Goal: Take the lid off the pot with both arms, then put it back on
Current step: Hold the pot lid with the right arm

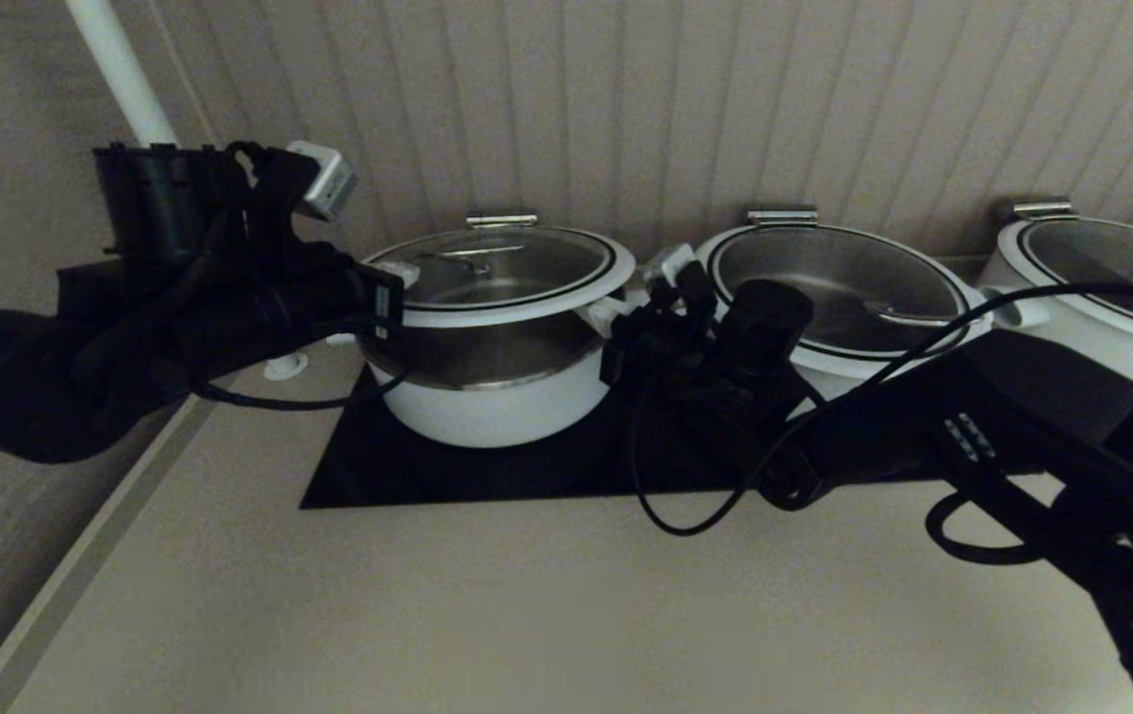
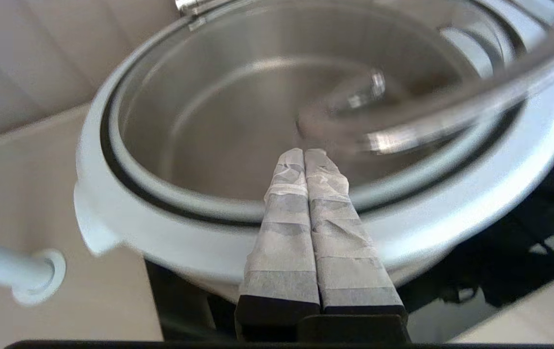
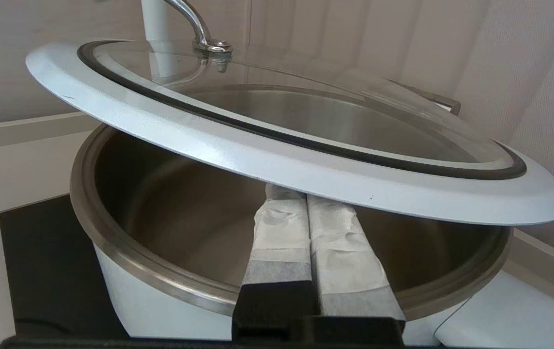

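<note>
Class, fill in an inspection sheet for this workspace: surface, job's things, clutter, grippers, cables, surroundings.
Surface: pale counter with a black panel under the pot.
Job's things: lid raised clear above the pot, tilted.
Clutter: two other white pots further along the robot's right, each with a lid.
Grippers: left gripper and right gripper, fingers together, the right tucked under the edge of the lid, the left above the lid.
Cables: loose black loops hang from both arms.
Surroundings: ribbed wall, white pipe.
</note>
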### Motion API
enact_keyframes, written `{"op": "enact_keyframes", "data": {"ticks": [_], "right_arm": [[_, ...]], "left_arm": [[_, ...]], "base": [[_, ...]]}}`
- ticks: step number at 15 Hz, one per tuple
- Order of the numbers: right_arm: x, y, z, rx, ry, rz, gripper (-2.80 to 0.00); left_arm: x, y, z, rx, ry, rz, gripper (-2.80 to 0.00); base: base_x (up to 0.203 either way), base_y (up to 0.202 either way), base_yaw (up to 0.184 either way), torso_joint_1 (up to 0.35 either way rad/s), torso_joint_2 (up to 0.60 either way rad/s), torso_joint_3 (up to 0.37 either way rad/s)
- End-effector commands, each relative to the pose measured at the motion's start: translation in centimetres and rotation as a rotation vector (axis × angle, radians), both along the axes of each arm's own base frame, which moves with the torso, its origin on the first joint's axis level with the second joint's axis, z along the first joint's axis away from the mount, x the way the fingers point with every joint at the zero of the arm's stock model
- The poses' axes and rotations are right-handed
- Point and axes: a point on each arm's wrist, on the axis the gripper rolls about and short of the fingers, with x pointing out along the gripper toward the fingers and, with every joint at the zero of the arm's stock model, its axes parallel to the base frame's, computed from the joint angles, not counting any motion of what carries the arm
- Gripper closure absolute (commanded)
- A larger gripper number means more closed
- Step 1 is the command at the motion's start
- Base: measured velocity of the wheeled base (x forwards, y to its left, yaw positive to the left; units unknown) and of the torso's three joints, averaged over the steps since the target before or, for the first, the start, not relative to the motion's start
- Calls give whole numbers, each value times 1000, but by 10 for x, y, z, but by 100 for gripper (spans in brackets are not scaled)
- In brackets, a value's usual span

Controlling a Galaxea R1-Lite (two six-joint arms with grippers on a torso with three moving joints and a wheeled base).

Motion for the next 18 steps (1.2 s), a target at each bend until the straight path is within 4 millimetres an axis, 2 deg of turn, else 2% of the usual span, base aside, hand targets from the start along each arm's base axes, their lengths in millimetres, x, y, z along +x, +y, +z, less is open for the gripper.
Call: {"op": "enact_keyframes", "data": {"ticks": [1,8,18], "right_arm": [[0,-1,3,5,-12,-1,0],[5,-5,7,12,-25,-13,0],[11,-10,9,20,-36,-28,0]], "left_arm": [[-11,3,2,-1,-5,-1,0],[-33,10,10,-4,-10,-1,0],[-66,18,-8,12,41,-10,0]], "base": [[0,0,0,0,0,0],[0,0,0,0,0,0],[0,0,0,0,0,0]]}}
